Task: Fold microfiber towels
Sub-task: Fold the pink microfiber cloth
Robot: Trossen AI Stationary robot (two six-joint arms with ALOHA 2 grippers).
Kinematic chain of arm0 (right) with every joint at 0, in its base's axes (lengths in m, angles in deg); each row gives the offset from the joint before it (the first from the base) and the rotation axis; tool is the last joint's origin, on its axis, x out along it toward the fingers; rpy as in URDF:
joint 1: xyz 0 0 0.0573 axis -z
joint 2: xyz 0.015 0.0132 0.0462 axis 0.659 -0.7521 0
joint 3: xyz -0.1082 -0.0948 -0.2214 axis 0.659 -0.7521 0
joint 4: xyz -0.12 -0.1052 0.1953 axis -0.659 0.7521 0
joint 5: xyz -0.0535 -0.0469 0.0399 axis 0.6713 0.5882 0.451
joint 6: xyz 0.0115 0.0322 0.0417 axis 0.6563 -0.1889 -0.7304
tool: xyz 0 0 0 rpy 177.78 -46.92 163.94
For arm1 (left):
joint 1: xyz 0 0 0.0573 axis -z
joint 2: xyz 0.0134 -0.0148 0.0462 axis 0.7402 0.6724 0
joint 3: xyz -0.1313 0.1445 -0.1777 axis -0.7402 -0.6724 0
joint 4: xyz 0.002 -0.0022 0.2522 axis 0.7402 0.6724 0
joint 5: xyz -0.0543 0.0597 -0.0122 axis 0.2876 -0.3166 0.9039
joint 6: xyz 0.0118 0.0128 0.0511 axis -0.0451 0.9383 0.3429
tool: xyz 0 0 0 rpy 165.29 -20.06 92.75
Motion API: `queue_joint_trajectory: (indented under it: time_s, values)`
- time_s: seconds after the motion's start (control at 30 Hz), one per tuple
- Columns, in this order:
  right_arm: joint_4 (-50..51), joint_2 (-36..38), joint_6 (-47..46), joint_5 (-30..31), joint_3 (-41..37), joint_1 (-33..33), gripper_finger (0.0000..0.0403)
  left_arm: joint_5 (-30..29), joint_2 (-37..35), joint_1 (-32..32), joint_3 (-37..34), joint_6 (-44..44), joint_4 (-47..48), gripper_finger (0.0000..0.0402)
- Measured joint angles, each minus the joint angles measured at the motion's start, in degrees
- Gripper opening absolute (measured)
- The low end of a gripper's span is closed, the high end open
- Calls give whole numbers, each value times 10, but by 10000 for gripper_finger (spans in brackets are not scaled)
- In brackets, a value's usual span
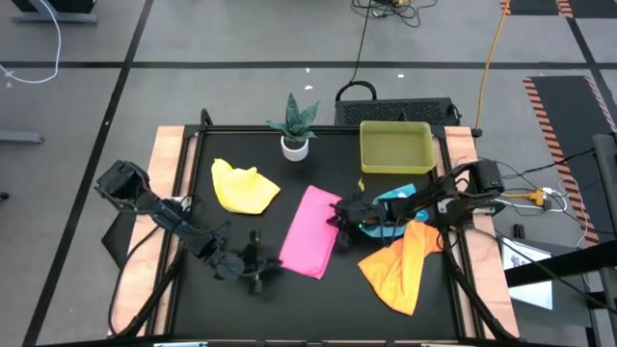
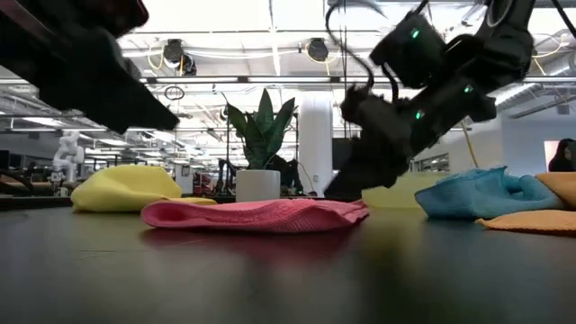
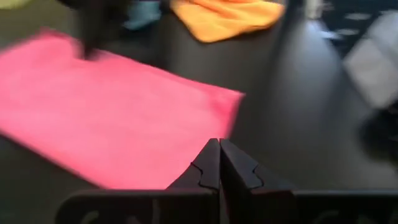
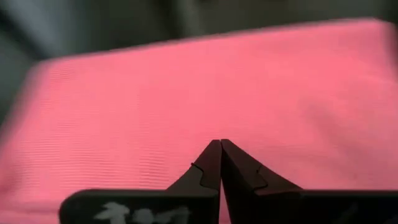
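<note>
Here, from above, the black surface (image 1: 193, 308) carries four soft microfiber cloths. The pink rectangular towel (image 1: 312, 231) lies flat and slanted in the middle. The crumpled yellow towel (image 1: 243, 187) sits to its far left, with bare black between their edges. The orange towel (image 1: 399, 266) is spread at the near right, close to the surface's right edge, and the bunched light blue towel (image 1: 400, 198) lies just beyond it, partly under the right arm. A yellow-green rectangular plastic tray (image 1: 394, 146) and a small potted plant in a white pot (image 1: 294, 128) stand along the far edge. The left gripper (image 1: 258, 270) is over bare surface just beside the pink towel's near left edge, and much of the near left stays open. The right gripper (image 1: 339, 213) is at the pink towel's far right edge.

At table height, the pink towel (image 2: 256, 213) lies low, its right edge under the right gripper (image 2: 346, 187). The blue (image 2: 472, 194) and orange (image 2: 531, 219) cloths lie to the right, the yellow one (image 2: 126, 189) to the left.

Past the left wrist, the left gripper (image 3: 219, 149) has its fingers pressed together on nothing, with a pink corner (image 3: 112, 112) ahead.

Past the right wrist, the right gripper (image 4: 220, 149) is likewise pressed together, empty, above pink cloth (image 4: 186, 93).
</note>
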Motion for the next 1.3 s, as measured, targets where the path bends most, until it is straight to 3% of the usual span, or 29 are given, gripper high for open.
queue_joint_trajectory:
  time_s: [0.2, 0.47, 0.6, 0.67, 0.73, 0.83, 0.9, 0.97, 1.13, 1.3]
  values:
    - [-25, 0, -24, -14, 0, -39, 0, -8, 17, -61, 0, 11, 32, 12]
    - [79, -2, -38, -20, 1, -41, 0, 127, 103, -71, 0, -37, -21, 13]
    - [83, 11, 31, -125, 0, -41, 0, 213, 120, -32, 0, -86, -63, 10]
    - [69, 21, 66, -184, -1, -43, 0, 239, 113, -10, -1, -62, -105, 4]
    - [38, 34, 86, -205, -1, -45, 0, 237, 94, 6, -1, -4, -166, 4]
    - [13, 48, 59, -132, 0, -45, 0, 182, 75, 6, 1, 72, -219, 10]
    - [15, 50, 21, -49, 0, -44, 0, 155, 76, -4, 0, 89, -219, 7]
    - [22, 47, -6, -5, 0, -43, 0, 139, 75, -20, 0, 88, -207, 3]
    - [55, 12, -47, 5, -1, -29, 0, 114, 91, -54, -2, 37, -142, 14]
    - [16, -33, -42, 5, 11, 20, 0, 104, 89, -60, -1, 42, -153, 6]
